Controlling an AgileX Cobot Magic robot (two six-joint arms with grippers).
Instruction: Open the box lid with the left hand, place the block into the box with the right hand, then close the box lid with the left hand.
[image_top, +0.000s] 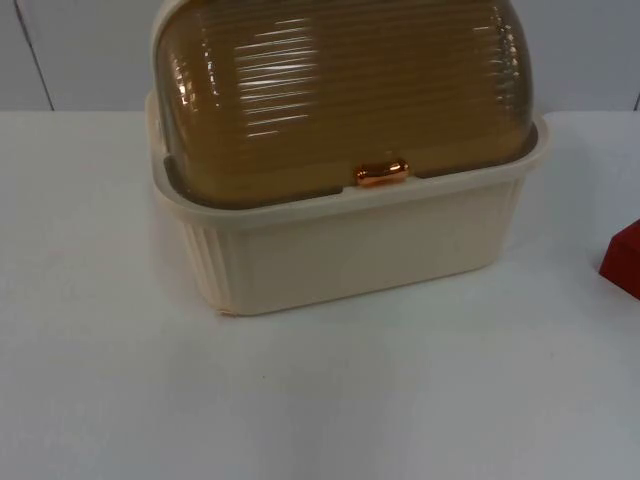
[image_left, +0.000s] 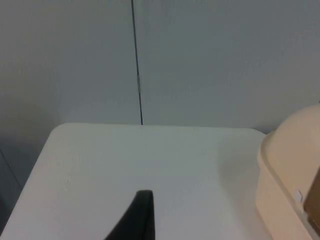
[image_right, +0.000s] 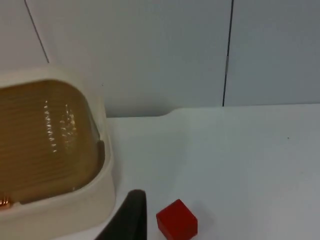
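A white bench (image_top: 320, 400) runs back to a grey partition wall (image_left: 200, 60) made of panels with thin dark seams between them.

One box (image_top: 350, 250) stands on the bench, toward its far side, close to the wall. Its body is cream plastic with ribbed corners. One domed lid (image_top: 340, 90), brown, see-through and ribbed, sits down on the box, shut. One small copper-coloured handle (image_top: 381, 173) is fixed at the middle of the lid's front edge.

One red block (image_right: 177, 219) lies on the bench to the right of the box, a little apart from it and not touching it. From above, just one corner of the block reaches in at the picture's edge.

The left end effector (image_left: 135, 220) hangs above bare bench to the left of the box, pointing toward the wall; the cream end of the box is just beside it. One black fingertip (image_left: 141, 205) can be made out, so how far this end effector is open cannot be told. Nothing can be seen in its grip.

The right end effector (image_right: 127, 220) hangs above the bench to the right of the box, with the red block just beside its black fingertip (image_right: 134, 202) and the box on the other side. Whether it is open cannot be told either, and it has hold of nothing visible.
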